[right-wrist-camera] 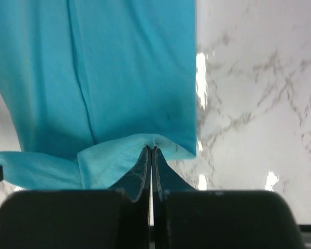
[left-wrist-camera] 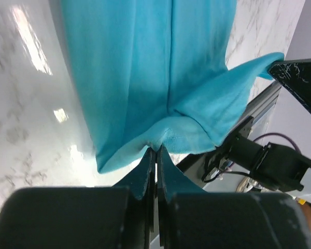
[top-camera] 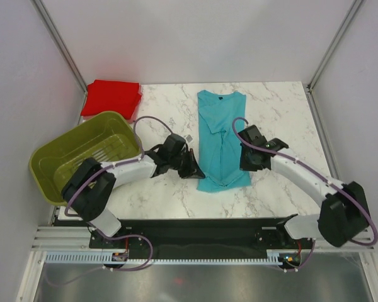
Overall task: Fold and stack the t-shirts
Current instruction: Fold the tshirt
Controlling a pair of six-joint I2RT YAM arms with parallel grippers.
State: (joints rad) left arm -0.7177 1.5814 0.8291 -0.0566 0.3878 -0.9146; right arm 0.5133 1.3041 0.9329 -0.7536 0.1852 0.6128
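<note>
Turquoise t-shirt (top-camera: 220,135) lies flat mid-table (top-camera: 157,195), folded lengthwise into a narrow strip. Collar end is far from the arms, hem end is near.

Left gripper (top-camera: 195,168) is at the shirt's near-left hem corner. Left wrist view shows the jaws pressed together with a pinch of hem between the tips, and the cloth puckers up right there. Right gripper (top-camera: 244,165) is at the near-right hem corner. Right wrist view shows the same thing: jaws clamped on a small fold of hem, with the stitched edge curling up at the tips.

Around the shirt:
- Olive slotted basket (top-camera: 82,157) sits to its left, well apart and tilted. The left arm's forearm runs just beside the basket's near-right wall.
- Red t-shirt (top-camera: 112,98), a flat square bundle, is far-left of the turquoise one at the back corner. The basket's far rim sits right against it in the top view; can't tell if they touch.
- The right arm's purple cable (top-camera: 236,126) loops over the shirt's right edge.
- A small light tag-like item (top-camera: 189,136) is just left of the shirt, too small to identify.

Both wrists crowd the hem end; the collar half is uncovered.
</note>
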